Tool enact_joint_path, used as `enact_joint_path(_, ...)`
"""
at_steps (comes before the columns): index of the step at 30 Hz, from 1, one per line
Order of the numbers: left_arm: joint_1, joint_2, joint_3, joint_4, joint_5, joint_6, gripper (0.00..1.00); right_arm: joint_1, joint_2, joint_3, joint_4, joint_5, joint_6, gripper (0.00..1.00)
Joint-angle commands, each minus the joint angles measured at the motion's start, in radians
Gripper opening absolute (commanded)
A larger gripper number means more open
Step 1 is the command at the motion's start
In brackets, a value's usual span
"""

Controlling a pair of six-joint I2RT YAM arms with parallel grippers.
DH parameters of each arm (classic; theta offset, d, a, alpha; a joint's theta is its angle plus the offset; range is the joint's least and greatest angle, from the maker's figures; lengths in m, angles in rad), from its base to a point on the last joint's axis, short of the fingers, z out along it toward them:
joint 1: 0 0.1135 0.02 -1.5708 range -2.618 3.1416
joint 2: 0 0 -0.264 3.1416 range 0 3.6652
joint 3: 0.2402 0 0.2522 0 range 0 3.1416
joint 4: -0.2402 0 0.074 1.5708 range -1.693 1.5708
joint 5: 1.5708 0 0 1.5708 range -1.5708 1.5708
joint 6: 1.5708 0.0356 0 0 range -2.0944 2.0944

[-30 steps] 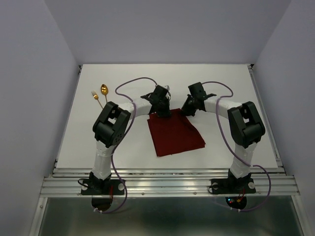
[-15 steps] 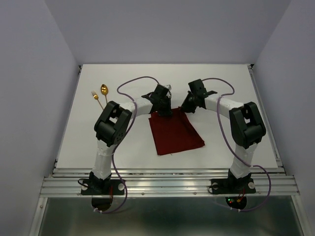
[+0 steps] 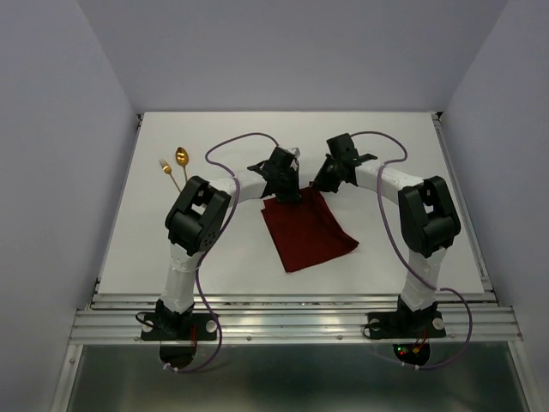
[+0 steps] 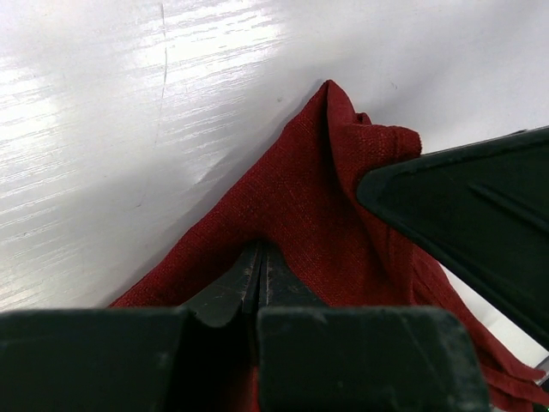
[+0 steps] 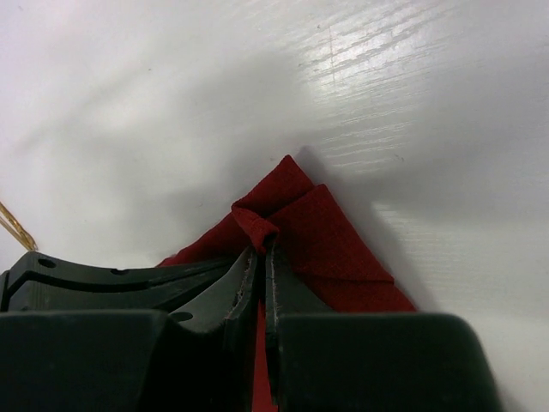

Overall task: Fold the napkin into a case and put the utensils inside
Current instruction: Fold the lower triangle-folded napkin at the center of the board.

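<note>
We see the dark red napkin (image 3: 307, 230) lying near the middle of the desk (image 3: 412, 249), its near corner pointing toward the desk's front edge. Our left jaws are closed and pressing on it near the middle of its far edge, and our right jaws are clenched on its far right corner, the cloth bunched in them. The gold spoon (image 3: 181, 157) and fork (image 3: 164, 166) lie side by side at the desk's far left.

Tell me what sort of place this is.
Probably a robot lab test cell: a left arm and right arm bolted to a metal rail, a white table boxed in by plain walls, with a maroon napkin, spoon and fork as props.
</note>
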Motion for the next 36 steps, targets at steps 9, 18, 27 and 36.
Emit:
enact_joint_path(9,-0.003,0.049,0.009,-0.054,0.0,0.04,0.0,0.005,0.054,0.061,0.011,0.012,0.021,0.01)
enact_joint_path(18,-0.003,0.055,0.015,-0.054,0.005,0.045,0.0,0.014,0.076,0.076,0.011,0.011,0.026,0.01)
enact_joint_path(27,-0.003,0.066,0.025,-0.056,0.013,0.049,0.0,0.023,0.08,0.089,0.013,0.005,0.03,0.01)
enact_joint_path(36,-0.003,0.067,0.035,-0.065,0.006,0.055,0.0,0.023,0.103,0.084,0.013,0.0,0.021,0.01)
